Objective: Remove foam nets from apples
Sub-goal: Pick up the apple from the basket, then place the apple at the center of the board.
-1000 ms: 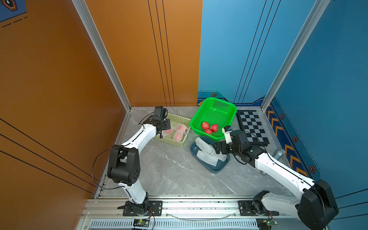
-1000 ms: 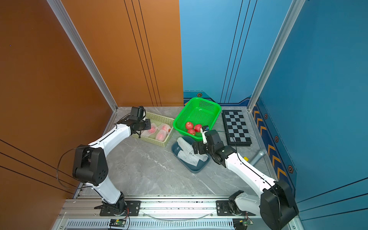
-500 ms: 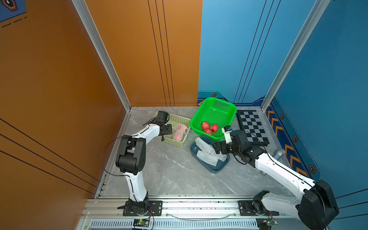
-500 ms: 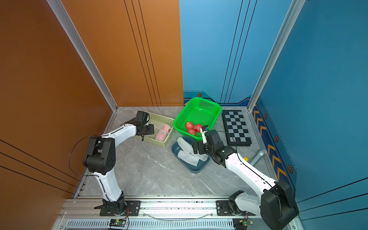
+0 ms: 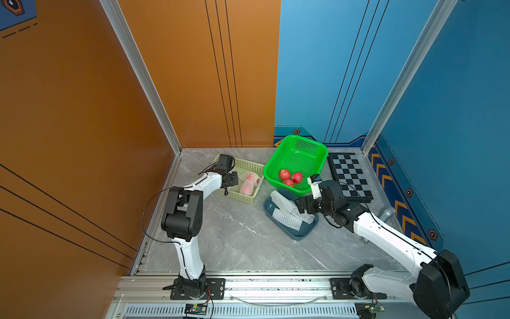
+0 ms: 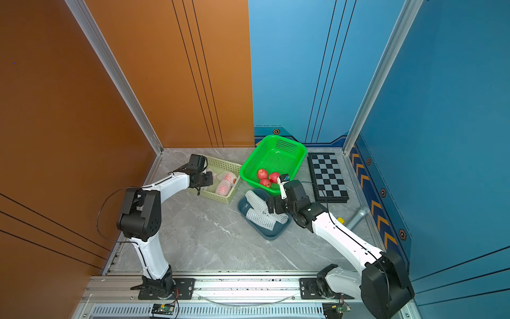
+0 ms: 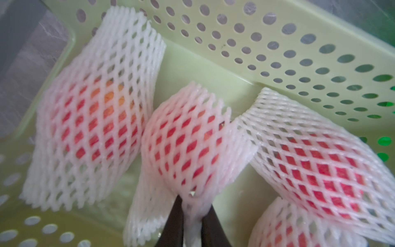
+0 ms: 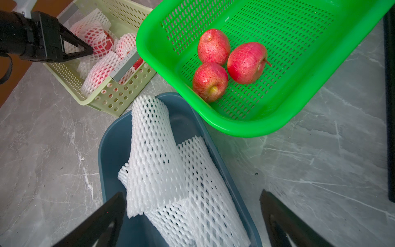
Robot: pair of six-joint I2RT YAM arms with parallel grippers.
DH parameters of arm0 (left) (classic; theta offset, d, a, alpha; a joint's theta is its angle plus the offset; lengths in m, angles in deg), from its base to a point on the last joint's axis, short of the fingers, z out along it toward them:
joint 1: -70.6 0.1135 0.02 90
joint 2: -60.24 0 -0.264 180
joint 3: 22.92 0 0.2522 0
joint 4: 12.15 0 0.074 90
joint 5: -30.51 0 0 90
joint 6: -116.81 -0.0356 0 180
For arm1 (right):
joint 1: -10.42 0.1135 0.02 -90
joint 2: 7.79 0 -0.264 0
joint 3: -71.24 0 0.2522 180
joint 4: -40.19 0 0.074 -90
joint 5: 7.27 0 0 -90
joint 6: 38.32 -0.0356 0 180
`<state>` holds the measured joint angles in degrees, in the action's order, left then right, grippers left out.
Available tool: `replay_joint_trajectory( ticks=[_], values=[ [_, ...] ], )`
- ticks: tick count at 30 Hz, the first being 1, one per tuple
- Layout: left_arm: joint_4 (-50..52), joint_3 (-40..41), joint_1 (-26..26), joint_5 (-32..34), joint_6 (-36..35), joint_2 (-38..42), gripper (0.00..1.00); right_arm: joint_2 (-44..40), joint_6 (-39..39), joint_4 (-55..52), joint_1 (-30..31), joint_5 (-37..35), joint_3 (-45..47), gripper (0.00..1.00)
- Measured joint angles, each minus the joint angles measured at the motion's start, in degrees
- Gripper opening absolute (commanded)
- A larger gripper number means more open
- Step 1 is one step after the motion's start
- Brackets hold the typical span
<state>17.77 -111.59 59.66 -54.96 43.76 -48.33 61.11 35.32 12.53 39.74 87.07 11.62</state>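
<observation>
Several apples in white foam nets lie in the pale yellow basket (image 7: 277,42). My left gripper (image 7: 193,201) is inside it, shut on a pinched end of the net round the middle apple (image 7: 183,136). Other netted apples (image 7: 92,119) (image 7: 316,162) lie to either side. In both top views the left gripper (image 5: 233,179) (image 6: 209,178) sits over the basket's near-left part. Three bare red apples (image 8: 213,46) (image 5: 288,182) lie in the green basket (image 8: 145,42). My right gripper (image 8: 192,193) hangs open over empty foam nets (image 8: 166,171) in the blue tray (image 8: 102,149).
A folded chessboard (image 5: 349,176) lies to the right of the green basket (image 5: 266,171). A grey cylinder (image 5: 386,214) rests by the right wall. Orange and blue walls enclose the grey marble floor, and a metal rail (image 5: 276,284) runs along the front edge.
My left gripper came down into the yellow basket, opened, then closed on the middle apple's net; its elbow rose. The right arm has not moved.
</observation>
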Motion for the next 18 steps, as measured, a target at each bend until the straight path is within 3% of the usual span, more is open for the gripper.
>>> replay_joint_trajectory(
  ticks=[5, 18],
  values=[
    [0.07, 0.98, -0.2, 0.17, -0.31, 4.24, 0.0, 0.22, 0.0, 0.02, 0.04, 0.0, -0.02, 1.0],
    [5.33, 0.96, -4.22, 0.04, -3.23, 15.28, 0.0, 0.35, 0.0, 1.14, 0.5, 0.66, -0.02, 1.0]
  ],
)
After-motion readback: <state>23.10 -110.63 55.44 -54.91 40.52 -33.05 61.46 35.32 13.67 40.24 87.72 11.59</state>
